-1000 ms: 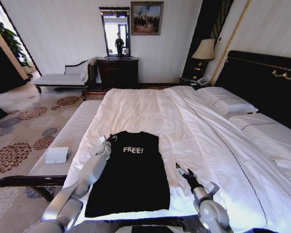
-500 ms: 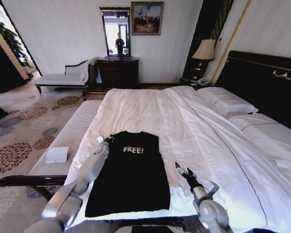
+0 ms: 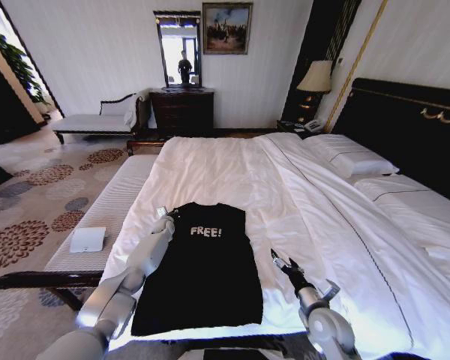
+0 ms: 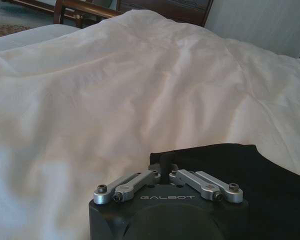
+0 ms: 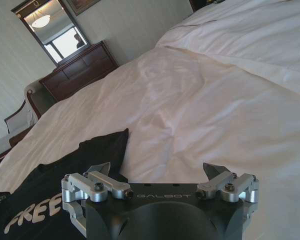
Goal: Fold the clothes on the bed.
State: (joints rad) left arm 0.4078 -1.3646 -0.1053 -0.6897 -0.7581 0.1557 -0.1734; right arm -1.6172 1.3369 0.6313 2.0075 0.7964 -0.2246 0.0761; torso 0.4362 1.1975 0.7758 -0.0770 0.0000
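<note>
The clothes, a black T-shirt point(image 3: 202, 262) with white "FREE!" lettering, lie flat on the near part of the bed point(image 3: 285, 180), on its white duvet. My left gripper point(image 3: 168, 214) rests at the shirt's far left corner. In the left wrist view the left gripper point(image 4: 166, 162) is shut, its dark tips against the edge of the shirt point(image 4: 230, 165); I cannot tell whether cloth is pinched between them. My right gripper point(image 3: 278, 259) hovers over the white sheet just right of the shirt. In the right wrist view the right gripper point(image 5: 157, 172) is open and holds nothing, and the shirt point(image 5: 75, 170) lies beside it.
A pale striped bench point(image 3: 105, 217) runs along the bed's left side, with a small white object point(image 3: 88, 239) on it. White pillows point(image 3: 349, 157) lie at the right by the dark headboard point(image 3: 412, 127). A dark dresser point(image 3: 181, 111) stands at the far wall.
My left gripper has shifted slightly forward and right along the shirt's far left corner. The right arm and the shirt have stayed put.
</note>
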